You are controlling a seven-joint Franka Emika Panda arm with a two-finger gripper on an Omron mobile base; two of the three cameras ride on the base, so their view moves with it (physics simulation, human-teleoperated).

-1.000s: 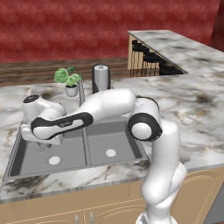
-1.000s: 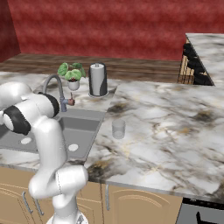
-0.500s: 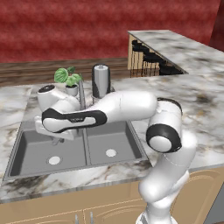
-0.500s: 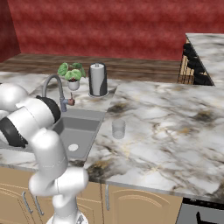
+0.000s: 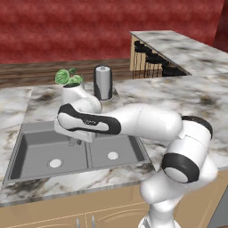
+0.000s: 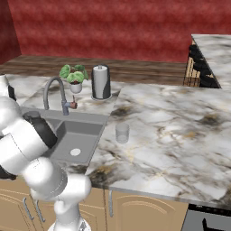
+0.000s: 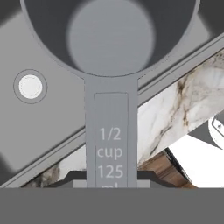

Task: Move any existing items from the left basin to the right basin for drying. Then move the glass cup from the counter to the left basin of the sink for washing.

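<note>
Grey, matte and cylindrical, one small measuring cup [image 7: 111,39] shows close up in the hand view, its flat handle running down toward the camera and marked "1/2 cup 125". That handle passes between the gripper's [image 7: 111,178] finger tips, which are clamped on it, so the cup hangs in the air above a sink basin [image 7: 48,118] with a round white drain [image 7: 29,86]; which of the two bowls that is, I cannot tell. In the left base view the sink [image 5: 26,136] has two bowls, the wider left basin [image 5: 40,149] and the narrower right basin [image 5: 116,147], each with one white drain, and the arm's forearm lies across their back edge, hiding the cup. One pale see-through glass cup [image 6: 122,133] stands upright on the marble counter [image 6: 171,122] in the right base view, just beside the sink's right edge. One steel tap [image 6: 55,92], one paper towel roll on a dark holder and one potted plant [image 6: 74,76] stand behind the sink.
</note>
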